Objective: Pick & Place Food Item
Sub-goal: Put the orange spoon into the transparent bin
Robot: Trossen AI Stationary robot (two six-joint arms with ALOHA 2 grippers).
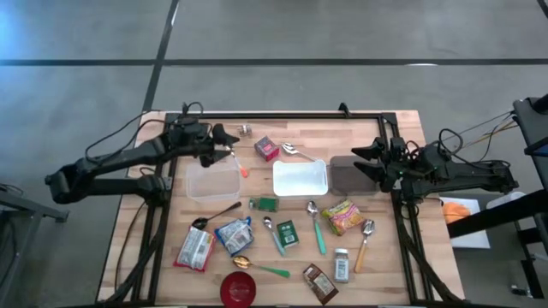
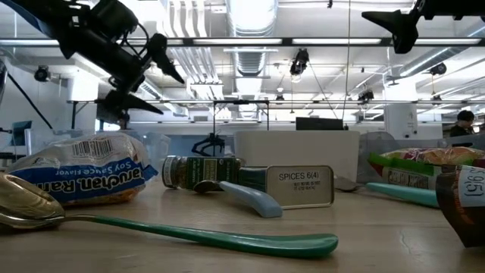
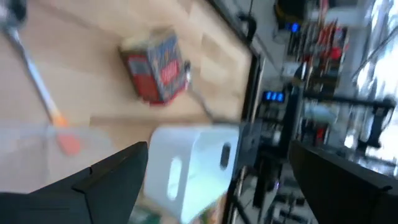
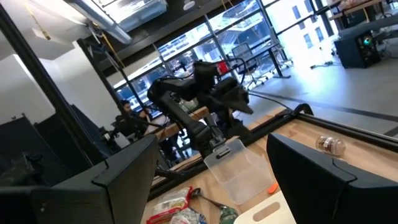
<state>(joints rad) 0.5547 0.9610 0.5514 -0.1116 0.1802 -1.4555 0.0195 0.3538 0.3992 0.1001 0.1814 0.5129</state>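
Food items lie scattered on the wooden table: a red box (image 1: pixel 267 149) at the far middle, a green jar (image 1: pixel 264 204), a green spice tin (image 1: pixel 287 233), noodle packets (image 1: pixel 233 235) and a yellow-pink packet (image 1: pixel 342 216). My left gripper (image 1: pixel 226 139) hangs open in the air over the far edge of a clear container (image 1: pixel 214 180), left of the red box (image 3: pixel 155 65); nothing is between its fingers (image 3: pixel 112 180). My right gripper (image 1: pixel 361 160) hovers open over a grey container (image 1: pixel 347 178) at the right, holding nothing.
A white tray (image 1: pixel 300 177) sits between the clear and grey containers. Several spoons (image 1: pixel 317 224), a spice bottle (image 1: pixel 342 265), a brown packet (image 1: pixel 319 283) and a red bowl (image 1: pixel 239 289) crowd the near half. A black frame (image 1: pixel 282 115) runs along the far edge.
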